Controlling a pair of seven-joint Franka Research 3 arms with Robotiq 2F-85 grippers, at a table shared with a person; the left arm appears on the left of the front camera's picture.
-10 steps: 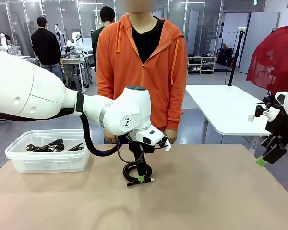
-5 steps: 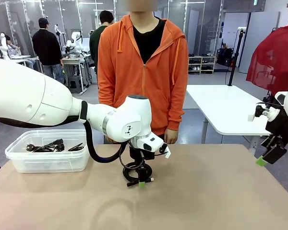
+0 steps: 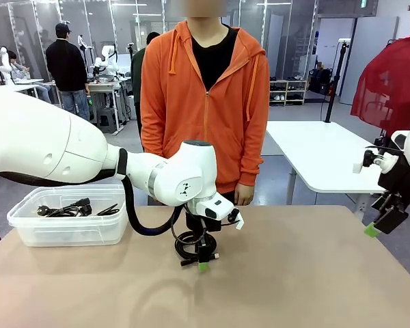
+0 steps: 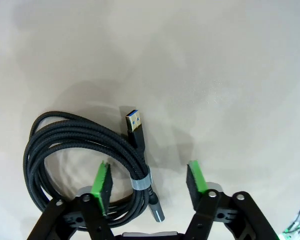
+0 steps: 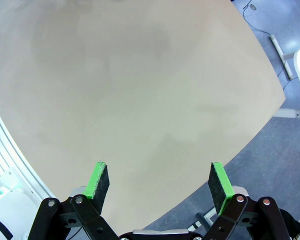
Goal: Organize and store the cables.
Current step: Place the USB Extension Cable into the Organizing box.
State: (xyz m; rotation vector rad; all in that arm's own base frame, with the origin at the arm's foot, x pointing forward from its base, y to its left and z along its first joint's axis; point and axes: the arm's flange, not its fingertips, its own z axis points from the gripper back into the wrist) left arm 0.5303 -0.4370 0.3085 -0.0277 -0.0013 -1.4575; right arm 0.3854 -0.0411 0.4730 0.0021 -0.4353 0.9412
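Front view: one coiled cable (image 3: 191, 244) lies on the tan table (image 3: 307, 280) with the left gripper (image 3: 203, 262) lowered over it, further cables (image 3: 72, 208) rest in one clear bin (image 3: 67, 227) at the table's left end, one person in an orange hoodie (image 3: 205, 102) stands at the far edge, and the right gripper (image 3: 381, 222) hangs off the right side. Left wrist view: the two green pads (image 4: 101, 182) straddle the coil's banded section beside its USB plug (image 4: 135, 122), jaws partly closed with a gap to the right pad, nothing gripped. Right wrist view: the right gripper's fingers (image 5: 97, 181) stand wide apart and empty above bare tabletop.
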